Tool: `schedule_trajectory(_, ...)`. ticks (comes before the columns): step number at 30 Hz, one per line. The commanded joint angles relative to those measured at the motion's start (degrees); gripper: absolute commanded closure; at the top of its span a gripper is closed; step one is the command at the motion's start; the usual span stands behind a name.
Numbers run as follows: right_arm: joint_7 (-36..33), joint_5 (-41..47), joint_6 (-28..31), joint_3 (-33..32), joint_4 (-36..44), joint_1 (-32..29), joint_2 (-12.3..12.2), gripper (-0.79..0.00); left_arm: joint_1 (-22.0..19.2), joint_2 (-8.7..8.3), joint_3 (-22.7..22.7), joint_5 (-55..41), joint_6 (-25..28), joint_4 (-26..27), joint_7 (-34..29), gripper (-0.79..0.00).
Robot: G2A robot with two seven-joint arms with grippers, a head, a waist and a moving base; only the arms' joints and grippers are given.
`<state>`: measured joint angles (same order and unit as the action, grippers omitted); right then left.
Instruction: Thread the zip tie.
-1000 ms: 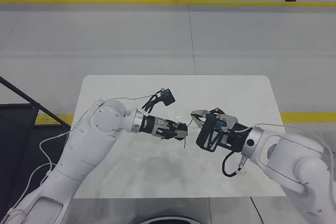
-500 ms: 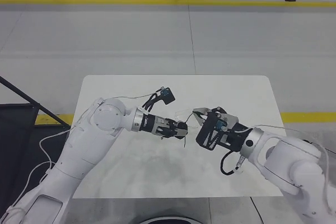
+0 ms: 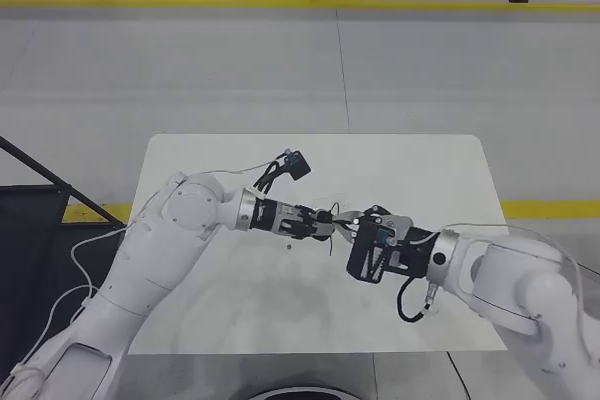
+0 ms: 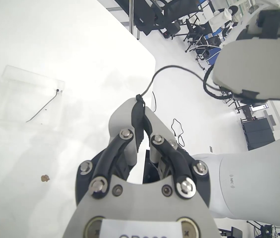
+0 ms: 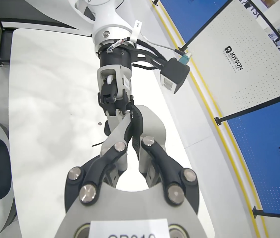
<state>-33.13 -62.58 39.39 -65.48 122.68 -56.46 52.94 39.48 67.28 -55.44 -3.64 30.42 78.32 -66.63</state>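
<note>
Above the table the left gripper pinched the zip tie by its head while the right gripper, fingers also clamped shut, sat tip to tip with it, likely to feed the tail.

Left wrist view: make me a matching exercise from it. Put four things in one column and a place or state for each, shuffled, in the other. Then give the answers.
Things
1. left hand
2. held zip tie
3. spare zip tie
4. brown speck

Places and states
A. lying on the clear plastic sheet
B. on the bare table
C. shut
D. curving out from the fingertips

Pairs: 1-C, 2-D, 3-A, 4-B
</note>
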Motion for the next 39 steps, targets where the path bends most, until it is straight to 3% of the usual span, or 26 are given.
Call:
schedule_trajectory(1, -0.76, 0.65, 0.82, 0.39, -0.31, 0.45, 0.04, 0.000, -0.12, -0.01, 0.15, 0.03, 0.11, -0.09, 0.18, 0.000)
schedule_trajectory(22, -4.83, 4.43, 3.88, 2.52, -1.51, 2.89, 0.27, 0.000, -0.49, -0.26, 1.11, -0.05, 0.33, 0.11, 1.38, 0.000)
schedule_trajectory(34, -4.49, 1.84, -3.51, 0.46, -0.51, 1.34, 0.31, 0.000, 0.23, -0.69, 1.07, 0.37, 0.94, 1.42, 1.48, 0.000)
schedule_trajectory(39, -4.96, -3.62, -8.90, -0.52, 1.29, -0.28, 0.33, 0.000, 0.60, -0.89, 1.09, 0.42, 0.85, 1.91, 1.23, 0.000)
